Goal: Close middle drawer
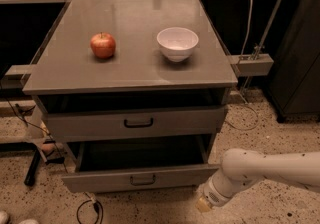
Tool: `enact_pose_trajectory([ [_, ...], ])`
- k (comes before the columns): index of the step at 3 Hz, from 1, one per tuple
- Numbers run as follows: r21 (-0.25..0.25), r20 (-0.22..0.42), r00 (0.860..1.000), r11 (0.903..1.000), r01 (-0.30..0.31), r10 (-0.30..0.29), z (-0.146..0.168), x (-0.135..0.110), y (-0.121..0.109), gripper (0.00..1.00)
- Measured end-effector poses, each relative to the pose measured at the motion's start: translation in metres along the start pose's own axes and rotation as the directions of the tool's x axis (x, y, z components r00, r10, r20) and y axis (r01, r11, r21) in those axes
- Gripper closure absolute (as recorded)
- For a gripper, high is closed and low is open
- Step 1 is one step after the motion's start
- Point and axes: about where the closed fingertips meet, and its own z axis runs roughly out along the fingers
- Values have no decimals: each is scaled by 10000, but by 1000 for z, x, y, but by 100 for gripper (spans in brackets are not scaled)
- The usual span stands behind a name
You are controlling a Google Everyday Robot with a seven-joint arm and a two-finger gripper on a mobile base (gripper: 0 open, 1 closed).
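Observation:
The middle drawer [140, 179] is a grey drawer with a low, wide front and a small black loop handle [142, 181]. It is pulled well out, and its deep box stands open and dark inside. My white arm [270, 165] comes in from the right edge. The gripper [202, 204] hangs low by the floor, just below the drawer front's right end. Whether it touches the front I cannot tell.
The top drawer [135, 124], with a taller front and a wider black handle, is pulled out a little. A red apple [103, 45] and a white bowl [177, 43] sit on the cabinet top [130, 68]. Cables lie on the speckled floor [90, 208] on the left. A dark cabinet [300, 58] stands at the right.

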Motion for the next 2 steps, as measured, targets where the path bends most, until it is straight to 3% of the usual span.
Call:
enact_pose_trajectory([
  [1,164,310,9995,9999,-15,10,-2,-24,-16,100],
  [2,316,637,9980,9995,-69,48,-2,-51,-33,100],
])
